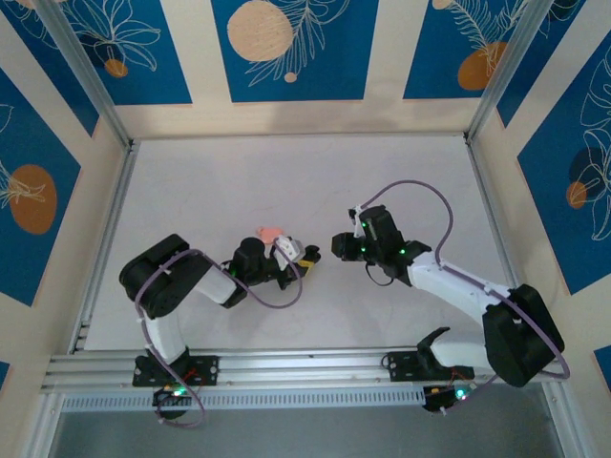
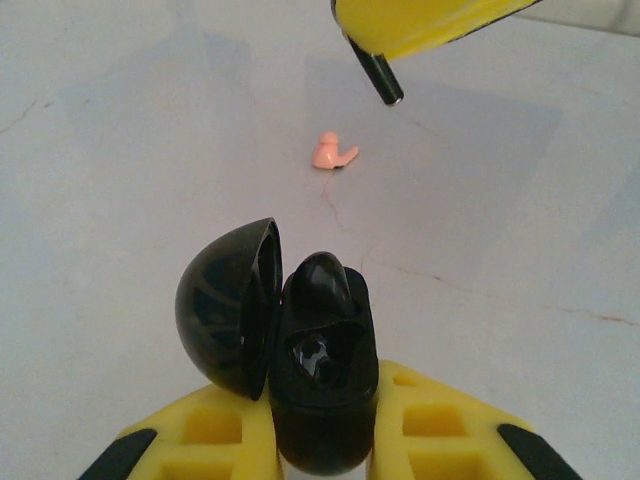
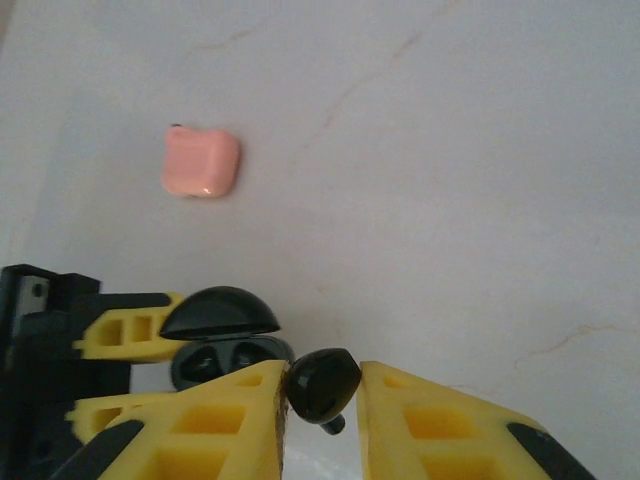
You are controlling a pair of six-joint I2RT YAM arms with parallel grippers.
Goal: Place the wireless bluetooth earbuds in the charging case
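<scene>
My left gripper [image 2: 320, 405] is shut on a black round case [image 2: 322, 345] whose lid [image 2: 228, 305] stands open; a dark glossy bud sits in its far well. My right gripper [image 3: 322, 388] is shut on a dark earbud [image 3: 322, 380], stem down, just beside the open black case [image 3: 228, 358]. That earbud's stem [image 2: 380, 78] pokes out under the right fingers [image 2: 420, 20]. The salmon-pink charging case [image 3: 200, 163] lies shut on the table beyond both grippers [image 1: 272, 233]. The pale pink earbud [image 2: 333, 153] lies loose on the table ahead of the left gripper.
The white tabletop [image 1: 286, 181] is bounded by aluminium rails [image 1: 286, 367] at the near edge and patterned walls on the other sides. Both arms meet near the table's middle, left gripper [image 1: 307, 256] and right gripper [image 1: 338, 245] almost touching.
</scene>
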